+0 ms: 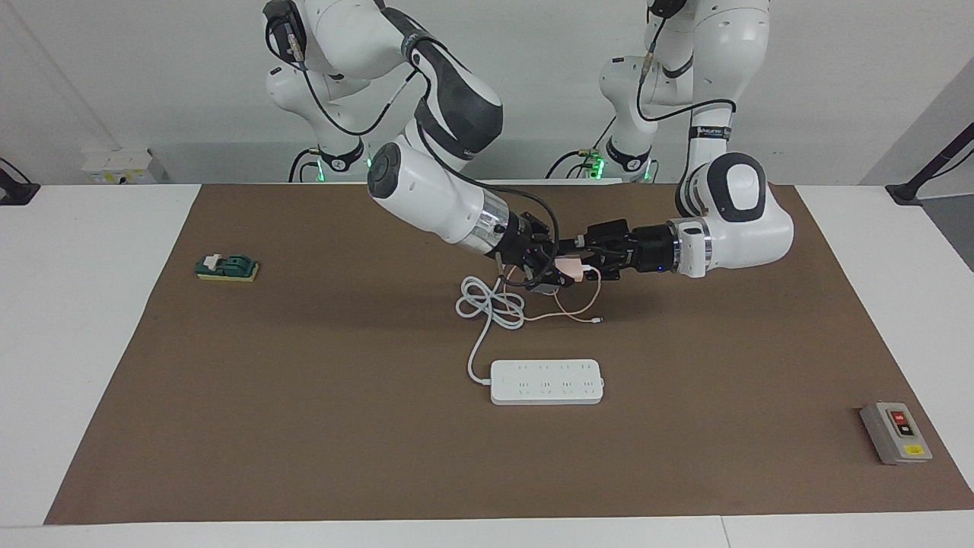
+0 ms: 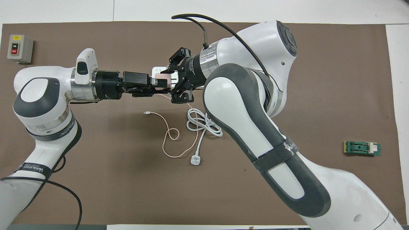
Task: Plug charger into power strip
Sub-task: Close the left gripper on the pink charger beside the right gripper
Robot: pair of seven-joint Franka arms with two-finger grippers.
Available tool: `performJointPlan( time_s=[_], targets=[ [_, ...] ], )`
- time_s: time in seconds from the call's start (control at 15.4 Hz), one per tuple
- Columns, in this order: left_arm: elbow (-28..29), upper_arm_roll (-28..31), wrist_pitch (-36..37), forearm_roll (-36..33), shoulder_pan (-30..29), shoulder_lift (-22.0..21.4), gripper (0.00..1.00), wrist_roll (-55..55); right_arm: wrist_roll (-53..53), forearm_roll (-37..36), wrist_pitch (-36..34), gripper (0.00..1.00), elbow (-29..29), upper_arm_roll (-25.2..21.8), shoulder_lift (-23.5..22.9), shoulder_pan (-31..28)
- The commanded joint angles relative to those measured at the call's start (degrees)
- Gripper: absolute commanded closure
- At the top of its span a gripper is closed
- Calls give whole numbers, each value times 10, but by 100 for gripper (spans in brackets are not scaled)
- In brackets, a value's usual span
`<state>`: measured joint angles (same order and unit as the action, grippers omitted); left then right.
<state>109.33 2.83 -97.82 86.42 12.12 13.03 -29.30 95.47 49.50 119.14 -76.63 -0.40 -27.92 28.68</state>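
Above the middle of the table, the two grippers meet around the charger (image 1: 569, 267), which is up in the air between them. The right gripper (image 1: 553, 275) grasps the pink cube with clenched jaws. The left gripper (image 1: 587, 268) comes from the other end and has its jaws around the same cube; I cannot tell if they already press on it or stand a little apart from it.

The step in hand seems to be a handover of the charger from the right arm to the left arm. The charger is not yet near a socket. Its thin pink cable (image 2: 169, 134) hangs down and lies in a loop on the brown mat, beside the coiled white cord (image 2: 204, 123) of the strip (image 1: 546, 381).

The strip lies flat on the mat, farther from the robots than the two grippers, with its sockets up and nothing plugged in it.

For the next move, I judge that the left jaws must hold the cube firmly before the right jaws let go. Then the prongs must be turned down and brought over one socket of the strip. The loose cable may drag on the cord, so this needs some care.
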Motion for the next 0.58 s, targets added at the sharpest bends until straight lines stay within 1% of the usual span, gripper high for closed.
performJointPlan(
  time_s=[0.0, 0.19, 0.26, 0.32, 0.45, 0.52],
  targets=[
    [-5, 1, 17, 0, -6, 7, 63, -11, 16, 11, -4, 100, 10, 0, -6, 0],
    [-3, 1, 18, -5, -16, 8, 63, -20, 16, 11, -4, 100, 10, 0, -6, 0],
    [-4, 1, 19, -5, -20, 9, 65, -21, 16, 10, -3, 100, 10, 0, -6, 0],
    [-4, 1, 19, -5, -21, 9, 72, -21, 16, 11, -3, 100, 10, 0, -6, 0],
    [-4, 1, 27, -5, -24, 9, 80, -21, 16, 10, -3, 100, 10, 0, -6, 0],
    [-5, 1, 30, -5, -28, 9, 90, -21, 16, 10, -2, 100, 10, 0, -6, 0]
  ],
)
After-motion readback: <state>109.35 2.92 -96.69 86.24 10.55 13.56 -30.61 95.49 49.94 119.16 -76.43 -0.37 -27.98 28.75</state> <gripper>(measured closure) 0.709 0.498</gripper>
